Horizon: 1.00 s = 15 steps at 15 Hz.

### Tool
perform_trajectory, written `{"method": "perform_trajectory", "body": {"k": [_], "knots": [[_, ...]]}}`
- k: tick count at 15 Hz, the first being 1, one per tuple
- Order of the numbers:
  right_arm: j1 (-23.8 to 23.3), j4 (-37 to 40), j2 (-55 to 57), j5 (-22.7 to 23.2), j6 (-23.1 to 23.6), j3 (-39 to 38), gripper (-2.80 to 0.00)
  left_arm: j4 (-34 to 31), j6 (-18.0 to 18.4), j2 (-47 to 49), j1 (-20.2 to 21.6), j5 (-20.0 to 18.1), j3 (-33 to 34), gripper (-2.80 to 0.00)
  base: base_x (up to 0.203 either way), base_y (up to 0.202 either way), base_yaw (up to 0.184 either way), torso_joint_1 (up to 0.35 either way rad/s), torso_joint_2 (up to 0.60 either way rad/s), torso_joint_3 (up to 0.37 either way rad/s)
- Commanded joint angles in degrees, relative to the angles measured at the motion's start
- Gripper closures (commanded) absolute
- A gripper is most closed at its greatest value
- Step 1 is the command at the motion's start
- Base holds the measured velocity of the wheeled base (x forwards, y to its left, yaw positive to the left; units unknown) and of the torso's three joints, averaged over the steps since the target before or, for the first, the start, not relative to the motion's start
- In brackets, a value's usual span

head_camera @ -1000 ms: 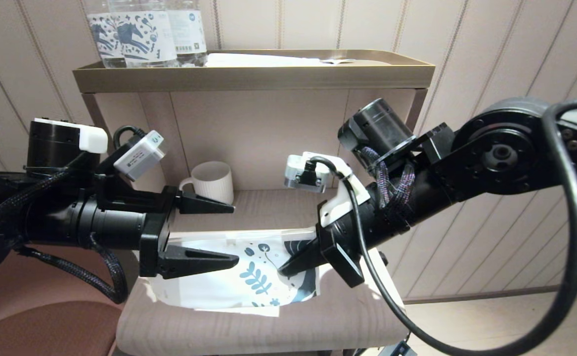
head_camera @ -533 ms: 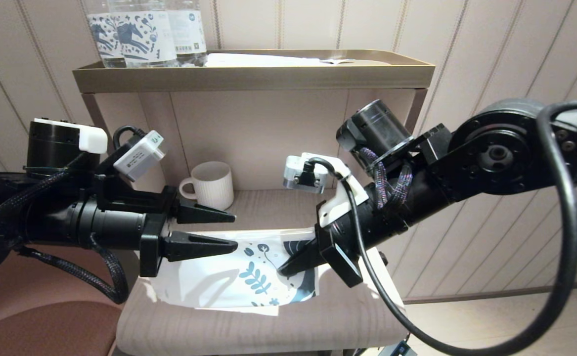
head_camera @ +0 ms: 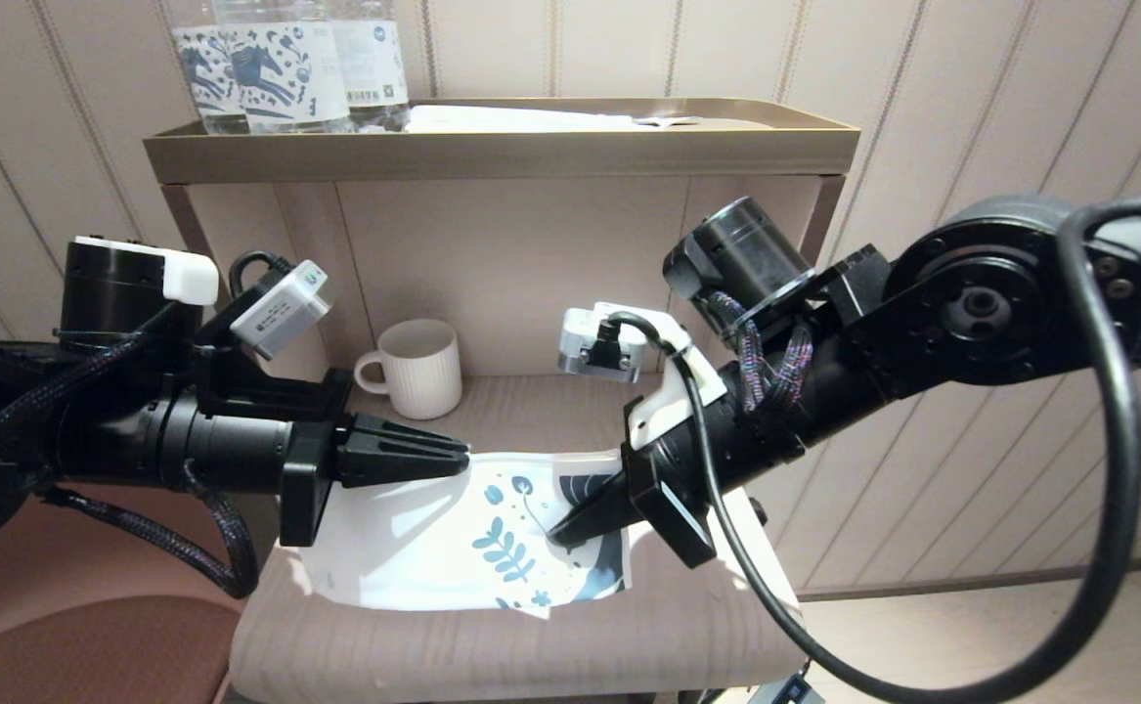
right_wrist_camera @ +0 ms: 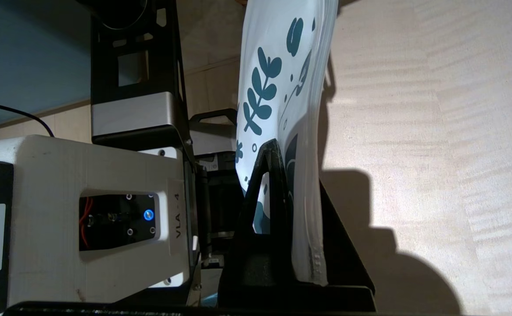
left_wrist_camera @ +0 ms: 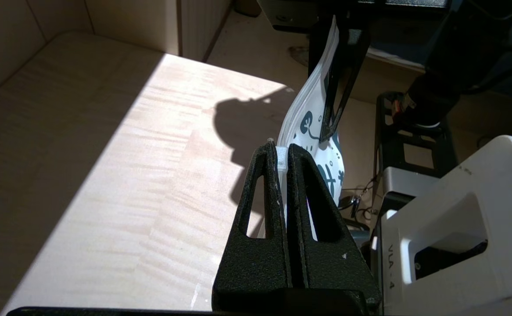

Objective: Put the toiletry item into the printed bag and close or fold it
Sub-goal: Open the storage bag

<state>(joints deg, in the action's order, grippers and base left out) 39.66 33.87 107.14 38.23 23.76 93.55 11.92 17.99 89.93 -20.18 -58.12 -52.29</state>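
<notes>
The printed bag (head_camera: 453, 548) hangs above the shelf, held up between both grippers with its zip edge on top and its blue leaf print toward the right. My left gripper (head_camera: 462, 455) is shut on the white zip slider (left_wrist_camera: 282, 160) at the bag's top edge. At the printed end, my right gripper (head_camera: 560, 533) is shut on the bag (right_wrist_camera: 277, 79), one finger (right_wrist_camera: 273, 145) in front of the print. The toiletry item is out of view.
A white ribbed mug (head_camera: 420, 367) stands at the back left of the beige shelf (head_camera: 531, 645). Above, a brass tray (head_camera: 502, 147) carries blue-printed water bottles (head_camera: 277, 64) and white paper. A brown seat (head_camera: 91, 645) sits at lower left.
My left gripper's fingers, wide apart a second ago, have shut on the bag's top edge at the slider. The right gripper has held its grip and barely moved.
</notes>
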Motion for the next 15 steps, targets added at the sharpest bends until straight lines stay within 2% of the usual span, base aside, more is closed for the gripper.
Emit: {"method": "perform_trajectory", "body": {"k": [1,15], "knots": [[-0.1,0.1,0.0,0.2,0.1,0.1,0.00,0.0,0.0,0.1,0.0,-0.3,-0.3,0.00,0.000,0.000,0.000,0.000,0.00,0.000],[-1.7,0.1,-2.8,0.1,0.8,-3.1,0.00,0.1,0.2,1.7,0.0,-0.2,-0.5,0.00,0.000,0.000,0.000,0.000,0.00,0.000]]}}
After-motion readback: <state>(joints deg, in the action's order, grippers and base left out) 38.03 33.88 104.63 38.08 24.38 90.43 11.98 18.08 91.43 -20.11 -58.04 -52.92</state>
